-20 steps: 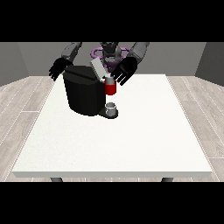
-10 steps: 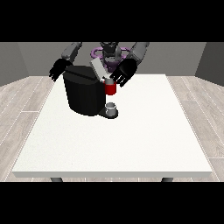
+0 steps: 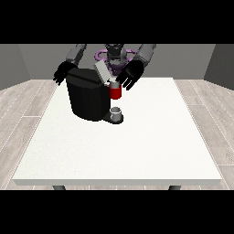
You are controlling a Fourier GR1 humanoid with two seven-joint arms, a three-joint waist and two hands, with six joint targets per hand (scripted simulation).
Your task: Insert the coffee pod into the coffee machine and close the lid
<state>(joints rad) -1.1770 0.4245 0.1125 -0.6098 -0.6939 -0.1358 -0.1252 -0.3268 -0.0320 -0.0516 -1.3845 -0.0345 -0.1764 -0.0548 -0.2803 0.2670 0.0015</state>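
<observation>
Black and boxy, the coffee machine [image 3: 89,98] sits with its lid [image 3: 102,72] raised, the hand at the view's right [image 3: 130,75] putting the grey pod into the red holder; the other hand [image 3: 63,73] hangs relaxed; the pod shows at the top of the holder.

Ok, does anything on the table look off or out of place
Nothing spilled or toppled. The coffee machine stands upright on the table, its lid tilted open. A red thing sits at the machine, and a grey thing below it.
</observation>
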